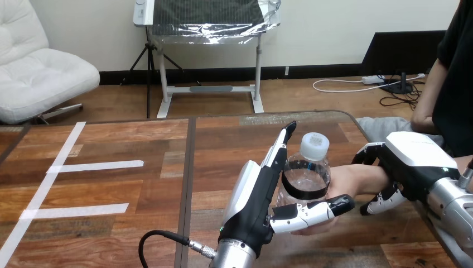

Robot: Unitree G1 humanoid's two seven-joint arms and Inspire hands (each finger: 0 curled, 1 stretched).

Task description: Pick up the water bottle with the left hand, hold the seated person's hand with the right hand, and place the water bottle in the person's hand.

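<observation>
You're at the handover step. Left hand is open beside the water bottle: fingers run nearly straight up its far side, pressed together, thumb wrapped across the front low down. Bottle is upright, cap on, off the table and right by the person's hand. I can't tell whether the base is actually on the palm, or just how the hand and bottle meet.

Right hand is clamped over the person's wrist, fingers curled round it from above.

My read of the next move: back the left hand out sideways, not upward. Keep the right-hand hold steady until the left hand is clear, or the bottle may tip
</observation>
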